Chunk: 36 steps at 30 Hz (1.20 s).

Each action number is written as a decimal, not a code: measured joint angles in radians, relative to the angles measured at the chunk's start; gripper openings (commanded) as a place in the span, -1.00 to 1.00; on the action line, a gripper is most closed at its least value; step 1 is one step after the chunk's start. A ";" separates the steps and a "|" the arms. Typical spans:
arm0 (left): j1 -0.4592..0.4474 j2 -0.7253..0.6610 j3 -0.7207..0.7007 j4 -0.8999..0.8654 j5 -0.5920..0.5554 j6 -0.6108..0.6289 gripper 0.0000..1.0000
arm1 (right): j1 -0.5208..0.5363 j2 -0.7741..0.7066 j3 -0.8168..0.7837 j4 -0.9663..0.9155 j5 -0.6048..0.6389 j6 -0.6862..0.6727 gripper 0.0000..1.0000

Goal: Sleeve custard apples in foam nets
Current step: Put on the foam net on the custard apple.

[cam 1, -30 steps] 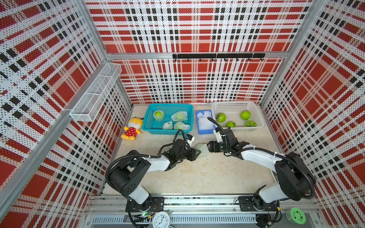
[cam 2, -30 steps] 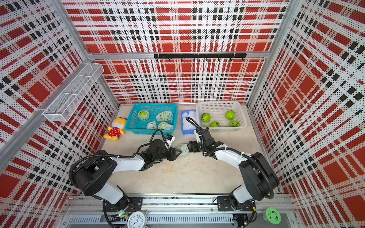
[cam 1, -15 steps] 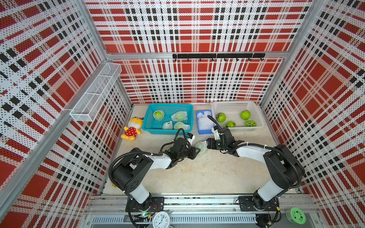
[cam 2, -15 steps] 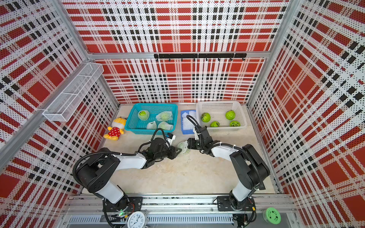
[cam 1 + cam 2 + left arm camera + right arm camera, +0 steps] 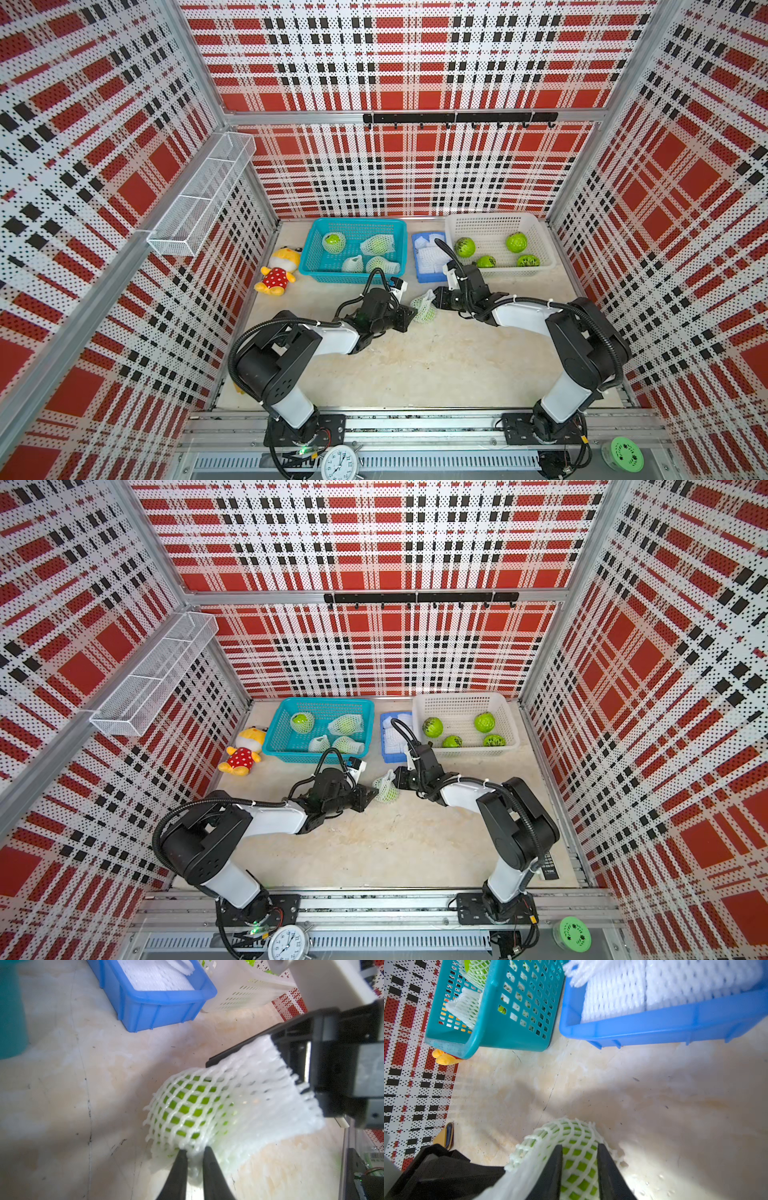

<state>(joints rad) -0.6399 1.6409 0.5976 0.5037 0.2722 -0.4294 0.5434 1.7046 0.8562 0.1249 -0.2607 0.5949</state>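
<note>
Left gripper (image 5: 195,1150) pinches the net (image 5: 249,1088) edge, apple (image 5: 187,1108) inside just ahead. Right gripper (image 5: 579,1146) jaws straddle the net's other end; whether they grip, I cannot tell.

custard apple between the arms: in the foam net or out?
In. Both wrist views show the custard apple green behind the stretched mesh of the foam net; a loose net end trails past it.
</note>
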 measured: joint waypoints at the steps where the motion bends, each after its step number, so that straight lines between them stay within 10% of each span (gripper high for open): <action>1: 0.000 0.004 0.000 0.005 0.000 -0.001 -0.80 | 0.000 0.000 0.000 0.000 0.000 0.000 -0.42; 16: 0.014 0.034 0.014 0.038 -0.010 -0.028 -1.00 | -0.002 0.021 0.015 0.024 0.010 -0.001 -1.00; 36: 0.035 0.051 0.014 0.052 -0.063 -0.086 -1.00 | -0.010 0.067 0.015 -0.005 0.044 0.000 -1.00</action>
<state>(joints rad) -0.6052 1.6920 0.6121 0.5556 0.2092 -0.5152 0.5331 1.7714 0.8711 0.1196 -0.2165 0.5949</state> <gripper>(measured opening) 0.055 0.044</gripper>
